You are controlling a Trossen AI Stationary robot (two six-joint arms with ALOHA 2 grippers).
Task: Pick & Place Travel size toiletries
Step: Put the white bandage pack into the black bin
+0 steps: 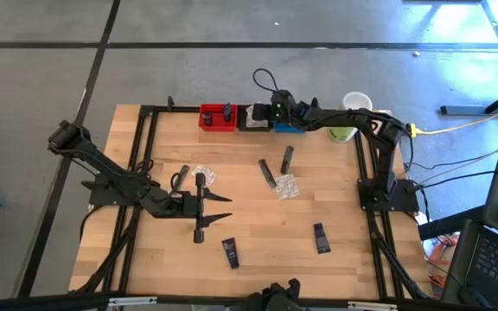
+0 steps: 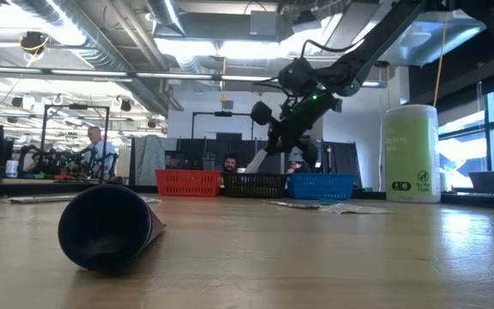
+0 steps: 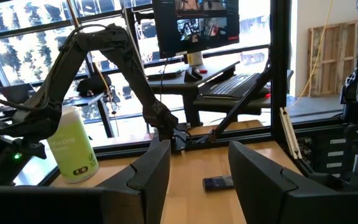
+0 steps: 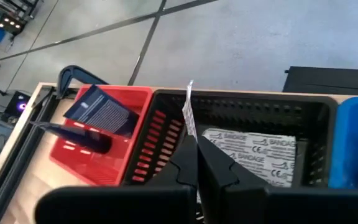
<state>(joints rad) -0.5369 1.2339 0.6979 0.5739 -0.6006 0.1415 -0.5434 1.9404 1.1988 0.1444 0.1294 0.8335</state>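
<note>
Two arms at work — the right gripper, above the black bin at the far edge, pinches a thin white sachet. Left gripper, fingers apart and empty, hovers mid-table near a navy tube.

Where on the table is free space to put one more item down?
Bare wood lies between the left gripper and the navy tube, and at the far left corner beside the red bin. The middle is crowded around the white printed packet and grey sachets.
</note>
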